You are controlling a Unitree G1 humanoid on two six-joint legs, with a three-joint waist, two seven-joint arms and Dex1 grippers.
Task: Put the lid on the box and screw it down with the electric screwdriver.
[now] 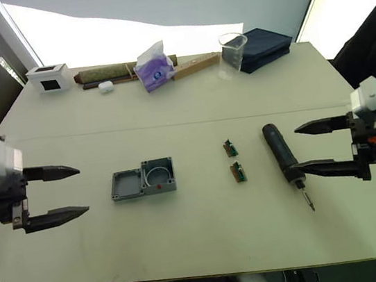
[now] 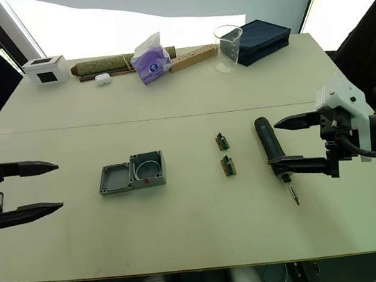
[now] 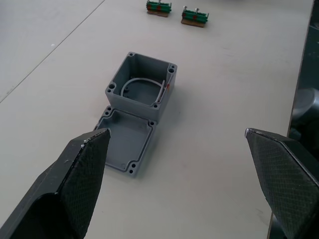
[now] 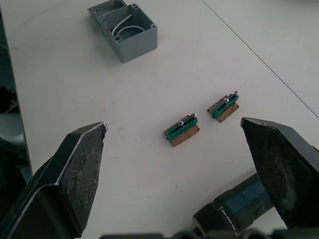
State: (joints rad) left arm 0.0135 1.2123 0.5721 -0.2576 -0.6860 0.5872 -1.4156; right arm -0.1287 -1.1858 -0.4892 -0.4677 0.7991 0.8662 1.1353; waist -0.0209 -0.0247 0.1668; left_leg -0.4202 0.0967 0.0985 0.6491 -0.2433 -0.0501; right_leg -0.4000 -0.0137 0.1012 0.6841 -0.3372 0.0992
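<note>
The grey box (image 1: 158, 175) stands open-side up on the table, left of centre. The lid (image 1: 127, 184) lies flat against its left side, inner face up. My left gripper (image 1: 83, 190) hovers open a short way left of the lid, and its wrist view looks at the lid (image 3: 127, 144) and box (image 3: 142, 89) between its fingers (image 3: 75, 184). The black electric screwdriver (image 1: 282, 153) lies right of centre, bit towards the table's near edge. My right gripper (image 1: 295, 147) hovers open well above the table, near the screwdriver.
Two small green circuit boards (image 1: 230, 148) (image 1: 238, 172) lie between box and screwdriver. Along the far edge are a white box with a black window (image 1: 49, 78), a purple tissue pack (image 1: 154, 67), a clear beaker (image 1: 233, 54) and a dark blue case (image 1: 264, 46).
</note>
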